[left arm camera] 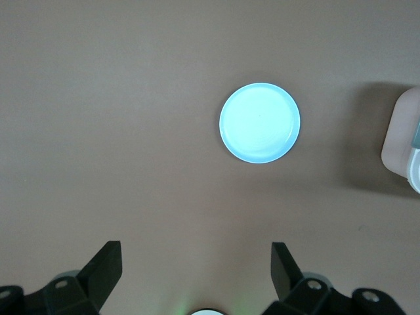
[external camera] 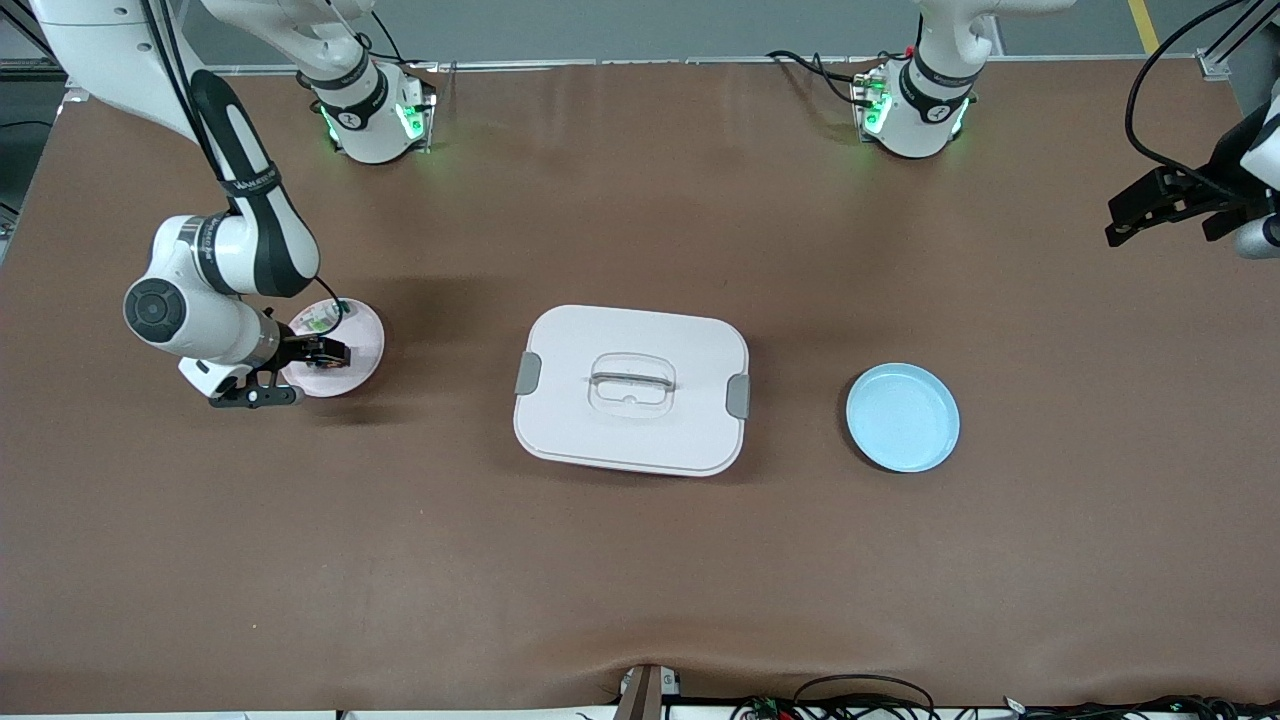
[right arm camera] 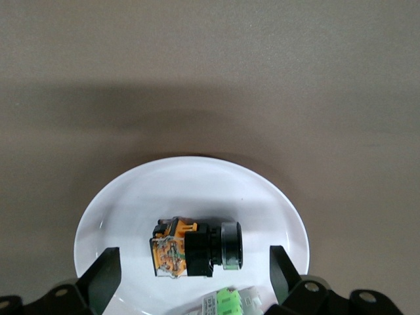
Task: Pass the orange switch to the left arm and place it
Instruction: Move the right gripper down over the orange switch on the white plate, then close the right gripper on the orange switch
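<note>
Right wrist view: orange switch (right arm camera: 195,247) lies on the pink plate (external camera: 362,335) near the counter's right-arm end, not yet grasped. Right gripper (right arm camera: 190,275) hangs over it, jaws wide open, touching nothing. Handover, box (external camera: 632,389) bypass and blue plate (external camera: 902,417) all remain. Left gripper (left arm camera: 193,269) waits open and empty by its edge.

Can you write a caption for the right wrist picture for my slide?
Open right end effector over the orange switch on a white plate.

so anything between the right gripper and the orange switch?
No. The right gripper is open over the white plate, fingers either side of the orange switch. A green component lies beside the switch, not between.
</note>
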`<state>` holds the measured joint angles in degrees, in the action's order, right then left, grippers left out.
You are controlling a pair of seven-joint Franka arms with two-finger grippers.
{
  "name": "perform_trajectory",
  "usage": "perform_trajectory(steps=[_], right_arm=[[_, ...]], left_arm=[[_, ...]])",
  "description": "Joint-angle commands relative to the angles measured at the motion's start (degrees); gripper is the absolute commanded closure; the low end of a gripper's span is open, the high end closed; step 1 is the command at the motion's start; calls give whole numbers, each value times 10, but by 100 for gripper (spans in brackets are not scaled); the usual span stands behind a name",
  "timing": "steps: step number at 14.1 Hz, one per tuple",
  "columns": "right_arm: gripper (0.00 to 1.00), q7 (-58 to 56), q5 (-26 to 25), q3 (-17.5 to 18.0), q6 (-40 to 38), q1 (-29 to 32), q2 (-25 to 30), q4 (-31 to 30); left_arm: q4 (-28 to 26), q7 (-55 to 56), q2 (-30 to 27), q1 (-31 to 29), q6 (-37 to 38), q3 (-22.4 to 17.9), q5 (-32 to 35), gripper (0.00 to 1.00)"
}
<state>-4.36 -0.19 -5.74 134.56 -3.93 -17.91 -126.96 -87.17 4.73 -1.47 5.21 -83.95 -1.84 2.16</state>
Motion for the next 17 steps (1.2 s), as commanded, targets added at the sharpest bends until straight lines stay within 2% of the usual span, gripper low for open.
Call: perform_trajectory(steps=[1,17], right_arm=[[0,-6,-6,2,12,5,-13,6],[0,-6,-7,1,12,5,-53,0]], left_arm=[[5,-13,1,-1,3,2,9,0],[4,-13,3,3,-1,2,9,0]])
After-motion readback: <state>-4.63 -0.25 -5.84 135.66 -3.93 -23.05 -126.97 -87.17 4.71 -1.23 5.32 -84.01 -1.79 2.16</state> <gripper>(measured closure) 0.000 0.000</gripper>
